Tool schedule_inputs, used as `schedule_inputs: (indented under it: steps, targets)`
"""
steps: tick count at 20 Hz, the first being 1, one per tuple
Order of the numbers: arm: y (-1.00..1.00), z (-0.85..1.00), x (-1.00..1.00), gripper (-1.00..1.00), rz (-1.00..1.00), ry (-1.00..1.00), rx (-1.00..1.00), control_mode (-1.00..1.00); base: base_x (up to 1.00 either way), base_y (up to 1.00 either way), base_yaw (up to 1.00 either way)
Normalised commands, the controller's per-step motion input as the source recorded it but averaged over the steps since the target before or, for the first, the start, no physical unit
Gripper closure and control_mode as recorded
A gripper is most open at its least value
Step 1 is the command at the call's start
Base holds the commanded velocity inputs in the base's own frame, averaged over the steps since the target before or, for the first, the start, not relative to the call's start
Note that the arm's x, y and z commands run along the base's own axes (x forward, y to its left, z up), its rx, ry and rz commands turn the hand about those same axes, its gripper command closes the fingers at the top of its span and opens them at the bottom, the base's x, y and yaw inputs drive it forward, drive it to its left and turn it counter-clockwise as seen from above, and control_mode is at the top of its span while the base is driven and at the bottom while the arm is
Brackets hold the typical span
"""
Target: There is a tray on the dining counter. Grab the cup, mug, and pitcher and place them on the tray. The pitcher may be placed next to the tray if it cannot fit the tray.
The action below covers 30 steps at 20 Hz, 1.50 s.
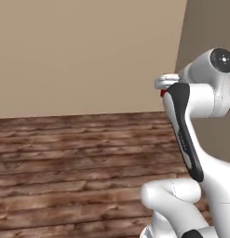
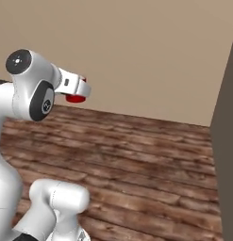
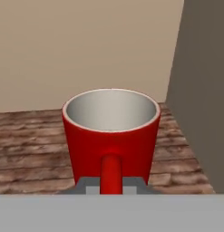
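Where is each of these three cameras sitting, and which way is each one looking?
Left base view: rides behind the arm to its left, looking forward and down at wood floor and beige wall; the white arm rises at lower right.
Right base view: behind the arm to its right, facing the same floor and wall; the arm rises at lower left, the mug peeking under the gripper.
Hand view: on the hand, looking along the gripper at the red mug, handle toward the camera.
All views share the mug, floor and wall.

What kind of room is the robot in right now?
Probably an indoor room in a home, in a bare stretch of it: a wood plank floor, a plain beige wall, and a red mug carried with the jaws shut on its handle.
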Motion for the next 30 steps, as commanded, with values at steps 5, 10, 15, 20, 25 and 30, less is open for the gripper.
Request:
schedule_inputs:
  steps: [5,10,15,20,25,30]
  targets:
    - [0.0,0.0,0.0,1.0,0.0,0.0,0.0,1.0,0.58,-0.64,0.51]
    - [0.0,0.0,0.0,1.0,0.0,0.0,0.0,1.0,0.72,-0.51,0.48]
    - [0.0,0.0,0.0,1.0,0.0,0.0,0.0,1.0,0.98,-0.04,0.38]
    - [0.0,0.0,0.0,1.0,0.0,0.0,0.0,1.0,1.0,0.0,0.42]
    - [0.0,0.0,0.0,1.0,0.0,0.0,0.0,1.0,0.86,-0.23,0.54]
    - [0.0,0.0,0.0,1.0,0.0,0.0,0.0,1.0,0.73,-0.42,0.61]
